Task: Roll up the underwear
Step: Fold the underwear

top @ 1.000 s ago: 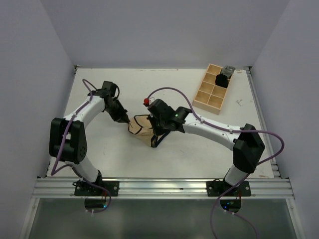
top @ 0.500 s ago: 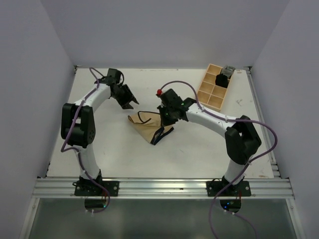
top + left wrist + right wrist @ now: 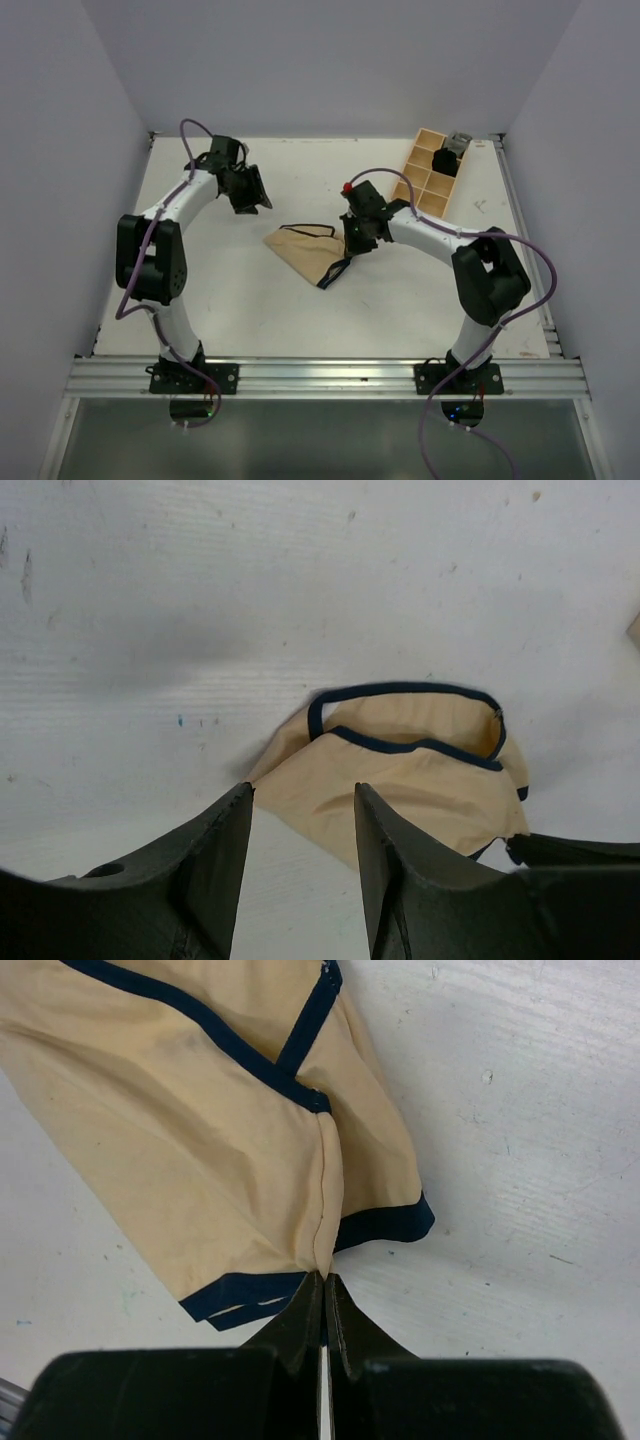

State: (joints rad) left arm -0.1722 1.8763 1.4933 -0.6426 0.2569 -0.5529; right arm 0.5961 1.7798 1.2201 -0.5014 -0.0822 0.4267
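Observation:
The underwear (image 3: 305,252) is tan fabric with dark trim and lies spread on the white table, mid-centre. My right gripper (image 3: 356,238) is shut on its right edge. In the right wrist view the closed fingertips (image 3: 322,1282) pinch the seam of the underwear (image 3: 220,1130) between the two dark-trimmed leg openings. My left gripper (image 3: 251,193) is open and empty, up and to the left of the garment, not touching it. In the left wrist view the underwear (image 3: 400,770) lies beyond the open gripper (image 3: 300,792), its dark waistband loop facing up.
A light wooden compartment tray (image 3: 413,194) stands at the back right, with a dark object (image 3: 445,160) in one cell and a grey object (image 3: 461,140) at its far end. The right arm's cable arcs above the table's middle.
My left gripper has pulled away from the underwear to the back and opened. My right gripper has moved right and back, dragging the garment along and stretching it flatter.

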